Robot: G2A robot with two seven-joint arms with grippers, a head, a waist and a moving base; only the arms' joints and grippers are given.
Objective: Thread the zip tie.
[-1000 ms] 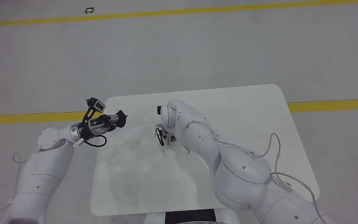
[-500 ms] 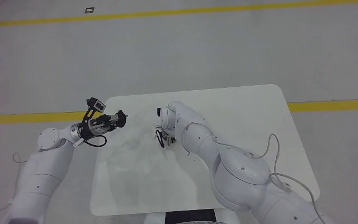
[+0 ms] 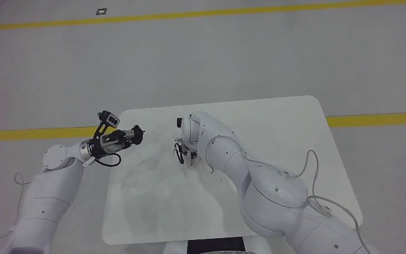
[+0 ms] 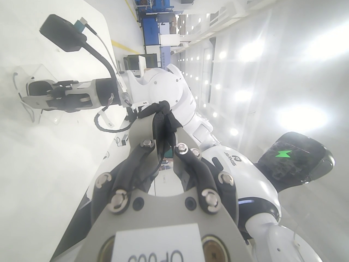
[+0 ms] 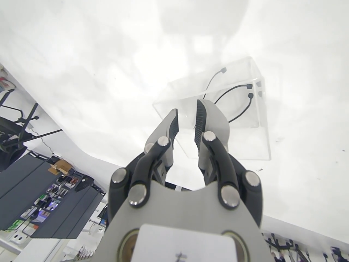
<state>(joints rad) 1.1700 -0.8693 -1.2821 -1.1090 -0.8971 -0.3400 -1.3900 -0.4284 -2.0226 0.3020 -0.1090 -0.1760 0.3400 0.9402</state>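
Our left end effector [image 3: 137, 134] hangs pinched shut at the table's [image 3: 285, 140] left edge, well apart. Our right end effector [image 5: 186, 124], fingers narrowly parted, hovers nearer, just above the clear box [image 5: 263, 121]. The zip ties [image 5: 248, 86] lie curled inside, just beyond its tips.

OBSTACLE: clear plastic box [image 5: 261, 126] on the white tabletop [image 3: 279, 146], right end effector [image 5: 186, 115] close over it, fingers [image 5: 201, 115] parted | OBSTACLE: left end effector [image 3: 137, 134] at the tabletop's left edge, well apart | FREE: room between them and over the far right corner
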